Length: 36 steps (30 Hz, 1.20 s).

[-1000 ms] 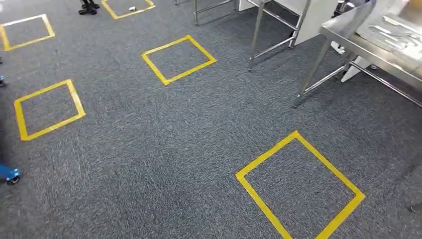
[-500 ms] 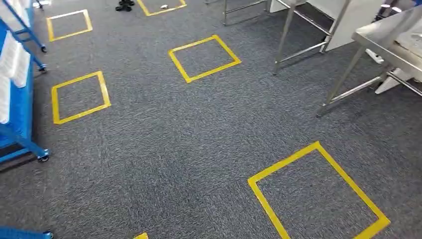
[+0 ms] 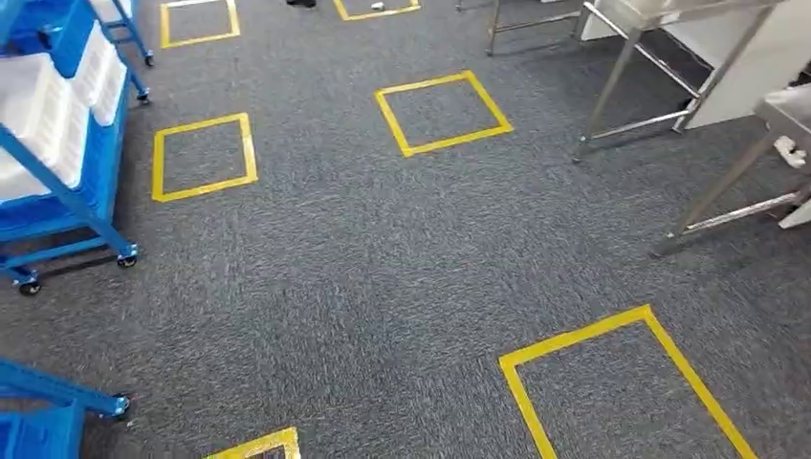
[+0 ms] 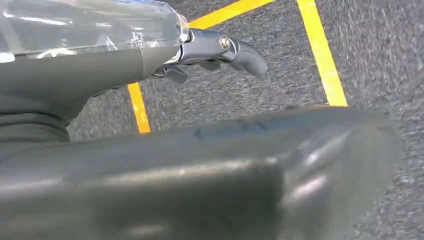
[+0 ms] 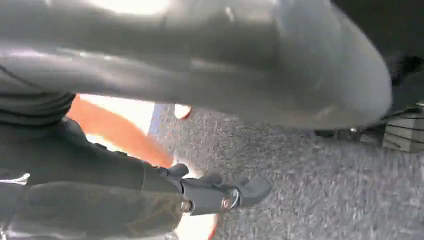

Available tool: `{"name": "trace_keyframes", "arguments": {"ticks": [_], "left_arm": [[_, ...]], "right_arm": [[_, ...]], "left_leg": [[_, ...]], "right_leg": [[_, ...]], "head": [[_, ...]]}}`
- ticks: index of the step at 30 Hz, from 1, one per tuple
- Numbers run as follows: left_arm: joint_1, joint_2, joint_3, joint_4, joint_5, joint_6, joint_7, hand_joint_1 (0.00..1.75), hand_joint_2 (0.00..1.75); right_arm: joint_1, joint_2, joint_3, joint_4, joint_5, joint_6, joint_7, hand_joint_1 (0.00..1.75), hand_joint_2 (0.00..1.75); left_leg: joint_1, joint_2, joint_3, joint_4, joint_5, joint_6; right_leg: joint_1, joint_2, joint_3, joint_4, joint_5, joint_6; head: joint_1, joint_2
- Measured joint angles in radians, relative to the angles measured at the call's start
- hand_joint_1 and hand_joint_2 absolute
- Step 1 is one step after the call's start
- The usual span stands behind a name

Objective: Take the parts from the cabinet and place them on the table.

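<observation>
Head view: grey carpet (image 3: 363,268) marked with yellow tape squares (image 3: 457,141). At the upper left, a blue wheeled cabinet (image 3: 50,182) loaded with white bins (image 3: 43,115); presumably the parts sit in there, though none can be made out singly. At the upper right, steel legs and edge of a table (image 3: 612,76), with another table corner (image 3: 789,105) at the right edge. Nothing recognisable as a part lying on either surface where visible. Judging from that, early in the task: nothing fetched yet, cabinet not reached, so approach, pick and carry all left to do.

Left wrist view: left hand (image 4: 215,50) hanging over carpet and a yellow tape line (image 4: 320,55), fingers stretched out and apart from the thick thumb, grasping nothing.

Right wrist view: right hand (image 5: 220,192) likewise slack, fingers extended with nothing between them, above carpet and a blurred orange-and-white patch (image 5: 115,130) that cannot be identified.

Room layout, cabinet and tables given by the head view; empty, released state of both hands given by the wrist views.
</observation>
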Motion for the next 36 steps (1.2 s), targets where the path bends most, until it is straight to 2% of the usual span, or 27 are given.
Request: {"name": "trace_keyframes", "arguments": {"ticks": [1, 2, 3, 4, 5, 6, 7, 11, 12, 13, 14, 16, 17, 18, 20, 21, 22, 26, 27, 28, 29, 31, 32, 33, 34, 35, 36], "left_arm": [[0.0, -0.002, -0.002, 0.0, -0.003, 0.0, 0.0, 0.0, 0.0], [0.001, -0.003, -0.003, 0.0, -0.005, 0.001, 0.001, 0.0, 0.0], [0.001, -0.004, -0.003, 0.0, -0.005, 0.001, 0.002, 0.0, 0.0], [0.001, -0.005, -0.004, 0.0, -0.005, 0.0, 0.002, 0.0, 0.0], [0.0, -0.006, -0.005, 0.0, -0.005, 0.001, 0.002, 0.0, 0.0], [0.0, -0.008, -0.006, 0.0, -0.005, 0.0, 0.003, 0.0, 0.0], [-0.002, -0.007, -0.006, 0.0, -0.005, 0.0, 0.003, 0.0, 0.0], [0.005, -0.008, -0.007, 0.0, -0.005, -0.001, 0.003, 0.0, 0.0], [0.008, -0.009, -0.008, 0.0, -0.006, -0.001, 0.005, 0.0, 0.0], [0.008, -0.009, -0.01, 0.0, -0.006, -0.002, 0.009, 0.0, 0.0], [0.004, -0.009, -0.011, 0.0, -0.006, -0.002, 0.011, 0.0, 0.0], [0.001, -0.008, -0.012, 0.0, -0.005, -0.006, 0.022, 0.0, 0.0], [0.003, -0.009, -0.012, 0.0, -0.003, -0.007, 0.028, 0.0, 0.0], [0.007, -0.009, -0.012, 0.0, 0.001, -0.008, 0.035, 0.0, 0.0], [0.011, -0.01, -0.012, 0.0, 0.004, -0.008, 0.05, 0.0, 0.0], [0.01, -0.01, -0.012, 0.0, 0.004, -0.008, 0.054, 0.0, 0.0], [0.006, -0.01, -0.012, 0.0, 0.005, -0.008, 0.057, 0.0, 0.0], [0.01, -0.011, -0.011, 0.0, 0.014, -0.011, 0.067, 0.0, 0.0], [0.012, -0.016, -0.011, 0.001, 0.015, -0.012, 0.073, 0.0, 0.0], [0.01, -0.023, -0.011, 0.002, 0.018, -0.014, 0.075, 0.0, 0.0], [0.006, -0.027, -0.011, 0.002, 0.023, -0.015, 0.077, 0.0, 0.0], [0.001, -0.04, -0.01, 0.002, 0.025, -0.018, 0.079, 0.0, 0.0], [0.001, -0.046, -0.009, 0.002, 0.025, -0.018, 0.079, 0.0, 0.0], [0.001, -0.048, -0.009, 0.002, 0.025, -0.018, 0.079, 0.0, 0.0], [0.002, -0.053, -0.008, 0.002, 0.025, -0.018, 0.079, 0.0, 0.0], [0.002, -0.056, -0.008, 0.002, 0.025, -0.018, 0.079, 0.0, 0.0], [0.002, -0.06, -0.007, 0.002, 0.025, -0.018, 0.079, 0.0, 0.0]], "right_arm": [[0.001, 0.0, 0.012, 0.0, 0.001, 0.0, 0.001, 0.0, 0.0], [0.003, 0.0, 0.021, 0.0, 0.001, 0.0, 0.003, 0.0, 0.0], [0.004, -0.001, 0.032, 0.0, 0.001, -0.002, 0.003, 0.0, 0.0], [0.005, -0.003, 0.037, 0.0, 0.001, -0.003, 0.003, 0.0, 0.0], [0.006, -0.005, 0.043, 0.0, 0.002, -0.003, 0.003, 0.0, 0.0], [0.007, -0.006, 0.048, 0.0, 0.002, -0.003, 0.003, 0.0, 0.0], [0.01, -0.006, 0.053, 0.0, 0.002, -0.003, 0.003, 0.0, 0.0], [0.003, -0.008, 0.058, 0.0, -0.002, -0.005, 0.008, 0.0, 0.0], [0.003, -0.01, 0.058, 0.0, -0.003, -0.006, 0.014, 0.0, 0.0], [0.006, -0.012, 0.058, 0.0, -0.007, -0.006, 0.022, 0.0, 0.0], [0.009, -0.013, 0.058, 0.0, -0.008, -0.006, 0.031, 0.0, 0.0], [0.012, -0.015, 0.058, 0.0, -0.009, -0.005, 0.047, 0.0, 0.0], [0.012, -0.017, 0.058, 0.0, -0.009, -0.005, 0.052, 0.0, 0.0], [0.012, -0.019, 0.058, 0.0, -0.009, -0.005, 0.054, 0.0, 0.0], [0.01, -0.024, 0.058, 0.0, -0.009, -0.006, 0.055, 0.0, 0.0], [0.01, -0.026, 0.057, 0.0, -0.01, -0.006, 0.055, 0.0, 0.0], [0.011, -0.027, 0.057, 0.0, -0.01, -0.007, 0.055, 0.0, 0.0], [0.001, -0.035, 0.057, 0.0, -0.013, -0.019, 0.055, 0.0, 0.0], [0.0, -0.042, 0.057, -0.001, -0.013, -0.024, 0.053, 0.0, 0.0], [0.001, -0.052, 0.057, -0.001, -0.013, -0.029, 0.048, 0.0, 0.0], [0.003, -0.056, 0.057, -0.001, -0.013, -0.032, 0.04, 0.0, 0.0], [0.005, -0.07, 0.057, -0.001, -0.013, -0.037, 0.032, 0.0, 0.0], [0.005, -0.079, 0.057, -0.001, -0.013, -0.038, 0.029, 0.0, 0.0], [0.005, -0.084, 0.057, -0.001, -0.013, -0.038, 0.028, 0.0, 0.0], [0.005, -0.092, 0.057, -0.001, -0.013, -0.038, 0.027, 0.0, 0.0], [0.005, -0.094, 0.057, -0.001, -0.013, -0.038, 0.026, 0.0, 0.0], [0.005, -0.1, 0.056, -0.001, -0.013, -0.039, 0.026, 0.0, 0.0]], "left_leg": [[0.0, -0.012, -0.001, 0.001, 0.0, 0.0], [0.0, -0.023, -0.001, 0.002, 0.0, 0.0], [0.002, -0.036, 0.0, 0.004, -0.001, -0.002], [0.004, -0.049, 0.001, 0.008, -0.003, -0.005], [0.006, -0.062, 0.001, 0.015, -0.007, -0.01], [0.008, -0.073, -0.001, 0.023, -0.011, -0.017], [0.004, -0.082, -0.01, 0.035, -0.018, -0.027], [0.013, -0.115, -0.025, 0.033, -0.013, -0.054], [0.014, -0.09, -0.025, 0.045, -0.021, -0.055], [0.011, -0.047, -0.044, 0.084, -0.048, -0.057], [0.011, -0.026, -0.079, 0.156, -0.088, -0.059], [0.011, -0.011, -0.157, 0.314, -0.154, -0.063], [0.011, -0.009, -0.176, 0.354, -0.159, -0.063], [0.011, -0.007, -0.171, 0.343, -0.14, -0.061], [0.008, 0.005, -0.091, 0.187, -0.055, -0.048], [0.002, 0.032, -0.042, 0.095, -0.018, -0.037], [-0.01, 0.074, -0.019, 0.044, -0.027, -0.028], [-0.02, 0.037, -0.022, 0.032, -0.017, -0.01], [-0.004, 0.029, -0.005, 0.011, -0.003, -0.003], [-0.008, 0.019, -0.001, 0.003, 0.001, 0.0], [-0.007, 0.013, -0.002, 0.002, 0.004, 0.005], [-0.008, -0.009, -0.004, 0.003, 0.004, 0.006], [-0.008, -0.021, -0.004, 0.005, 0.003, 0.006], [-0.006, -0.033, -0.004, 0.007, 0.002, 0.004], [-0.002, -0.046, -0.004, 0.012, 0.0, 0.001], [0.002, -0.058, -0.004, 0.019, -0.004, -0.004], [0.005, -0.07, -0.005, 0.03, -0.01, -0.011]], "right_leg": [[-0.002, 0.004, -0.037, 0.074, -0.022, 0.003], [-0.003, 0.004, -0.053, 0.1, -0.017, 0.005], [-0.007, 0.004, -0.044, 0.074, 0.016, 0.008], [-0.011, 0.007, -0.018, 0.011, 0.061, 0.01], [-0.016, 0.018, 0.019, -0.074, 0.11, 0.012], [-0.021, 0.042, 0.054, -0.155, 0.148, 0.015], [-0.022, 0.086, 0.065, -0.184, 0.131, 0.015], [-0.015, 0.054, 0.063, -0.188, 0.136, -0.016], [-0.018, 0.041, 0.066, -0.194, 0.139, -0.025], [-0.016, 0.032, 0.067, -0.196, 0.138, -0.031], [-0.012, 0.017, 0.067, -0.196, 0.136, -0.036], [-0.005, -0.012, 0.068, -0.196, 0.133, -0.041], [-0.003, -0.023, 0.068, -0.196, 0.132, -0.042], [0.0, -0.033, 0.07, -0.196, 0.13, -0.042], [0.004, -0.053, 0.077, -0.196, 0.126, -0.042], [0.005, -0.063, 0.081, -0.196, 0.123, -0.04], [0.007, -0.072, 0.084, -0.196, 0.12, -0.036], [0.003, -0.103, 0.093, -0.202, 0.117, -0.017], [0.001, -0.087, 0.095, -0.195, 0.109, -0.009], [-0.001, -0.042, 0.086, -0.171, 0.092, -0.007], [-0.002, -0.015, 0.058, -0.115, 0.055, -0.006], [-0.006, 0.004, -0.019, 0.04, -0.011, 0.001], [-0.008, 0.006, -0.047, 0.087, -0.019, 0.004], [-0.01, 0.006, -0.052, 0.086, 0.0, 0.008], [-0.014, 0.007, -0.036, 0.043, 0.038, 0.012], [-0.019, 0.011, -0.004, -0.03, 0.086, 0.016], [-0.026, 0.029, 0.036, -0.121, 0.135, 0.023]], "head": [[0.0, 0.0], [0.0, 0.0], [0.0, 0.0], [0.0, 0.0], [0.0, 0.0], [0.0, 0.0], [0.0, 0.0], [0.0, 0.0], [0.0, 0.0], [-0.001, 0.0], [-0.001, 0.0], [-0.001, 0.0], [-0.001, 0.0], [-0.001, 0.0], [-0.001, 0.0], [-0.001, 0.0], [0.0, 0.0], [-0.001, 0.0], [-0.001, 0.0], [0.0, 0.0], [0.0, 0.0], [0.0, 0.0], [0.0, 0.0], [0.0, 0.0], [0.0, 0.0], [0.0, 0.0], [0.0, 0.0]]}}
